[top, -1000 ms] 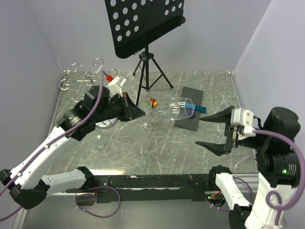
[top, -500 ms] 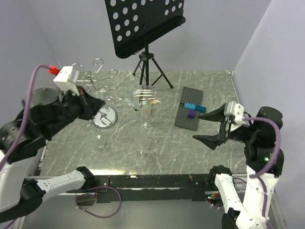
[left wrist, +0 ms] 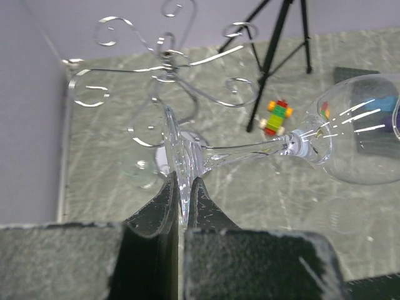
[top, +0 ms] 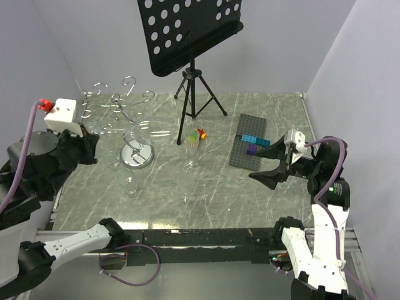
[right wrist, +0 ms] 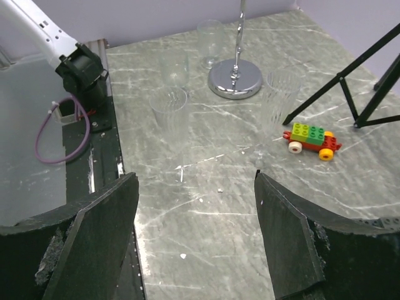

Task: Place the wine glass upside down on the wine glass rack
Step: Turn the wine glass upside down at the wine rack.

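A grey marbled table [top: 206, 187] carries the wire rack [top: 137, 155] on its round base, a black music stand [top: 192, 74], a brick toy car [top: 200, 133], a dark studded plate [top: 242, 160] with bricks [top: 253, 139], and several clear tumblers [right wrist: 170, 111].

A black music stand [top: 189, 31] with a perforated metal desk and tripod legs is standing at the back of the grey marbled bench [top: 206, 187]. Just in front of its legs, a small toy car of red, green and yellow plastic bricks [top: 200, 133] is sitting, and a clear ribbed glass tumbler [top: 192, 141] is standing just beside the car. To the stand's right, a dark grey studded plastic baseplate [top: 250, 122] is lying flat, carrying a blue brick [top: 256, 140] and a purple brick [top: 250, 149] just beside each other. Well out from the stand towards the front left, another clear tumbler [top: 130, 184] is standing upright on its own.
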You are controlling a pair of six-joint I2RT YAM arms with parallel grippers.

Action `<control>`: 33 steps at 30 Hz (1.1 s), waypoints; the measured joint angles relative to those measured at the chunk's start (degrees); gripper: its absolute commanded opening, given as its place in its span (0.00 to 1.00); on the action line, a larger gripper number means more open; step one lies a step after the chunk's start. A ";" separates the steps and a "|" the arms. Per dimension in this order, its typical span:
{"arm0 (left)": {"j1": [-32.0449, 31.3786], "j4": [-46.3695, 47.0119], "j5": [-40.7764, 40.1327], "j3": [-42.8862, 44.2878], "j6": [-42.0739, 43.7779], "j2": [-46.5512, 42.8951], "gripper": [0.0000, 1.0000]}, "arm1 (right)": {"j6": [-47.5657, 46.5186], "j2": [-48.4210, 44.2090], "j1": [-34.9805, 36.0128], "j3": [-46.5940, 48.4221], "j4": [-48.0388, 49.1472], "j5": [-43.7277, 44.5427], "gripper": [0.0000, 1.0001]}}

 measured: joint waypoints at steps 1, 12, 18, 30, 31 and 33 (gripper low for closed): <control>0.00 0.24 -0.76 -0.39 0.61 -0.61 0.01 | 0.13 0.02 0.00 -1.07 1.05 -0.35 0.81; 0.00 4.02 -4.85 -4.37 6.43 -1.66 0.01 | -0.76 1.77 0.00 -8.24 5.81 -1.22 0.81; 0.00 7.15 -5.16 -4.20 9.18 3.08 0.01 | -1.90 1.68 0.00 -9.42 6.10 -1.31 0.81; 0.00 11.06 -10.49 -4.15 17.90 9.81 0.01 | -4.02 1.88 -0.02 -9.86 5.77 -1.31 0.81; 0.00 11.21 -10.91 -4.13 18.45 10.32 0.01 | -4.09 1.88 -0.02 -9.86 5.66 -1.33 0.81; 0.00 11.98 -11.96 -3.89 20.13 11.78 0.01 | -4.26 1.88 -0.02 -9.86 5.53 -1.33 0.81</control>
